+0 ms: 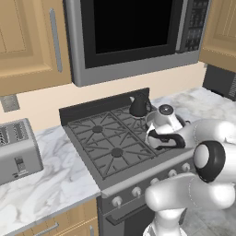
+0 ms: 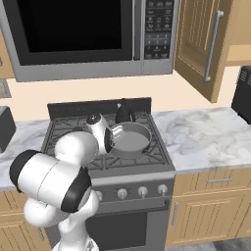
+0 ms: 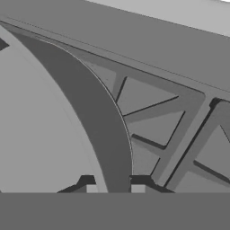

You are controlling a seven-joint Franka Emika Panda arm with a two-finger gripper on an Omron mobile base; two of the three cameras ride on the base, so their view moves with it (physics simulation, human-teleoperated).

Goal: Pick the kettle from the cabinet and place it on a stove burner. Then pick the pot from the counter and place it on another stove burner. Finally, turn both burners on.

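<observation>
My gripper [image 3: 114,188] pinched shut on the pot [image 2: 128,138] rim at six o'clock in my hand view, pot resting on the range's front right grate [image 3: 179,134], kettle [image 2: 124,112] just behind on the rear burner, grate bars at three o'clock

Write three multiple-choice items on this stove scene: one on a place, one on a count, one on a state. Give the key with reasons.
1. Where does the kettle stand?
A. on a back burner of the range
B. on the counter
C. in the cabinet

2. How many silver knobs show on the range front in the right base view?
A. one
B. three
C. six

3. How do the gripper jaws stand?
A. wide open above the pot
B. shut on the pot rim
C. shut on the kettle handle

Key: 1 A, it sits on the back grate; 2 B, three knobs are in a row; 3 B, the hand view shows a fingertip on each side of the rim.
</observation>
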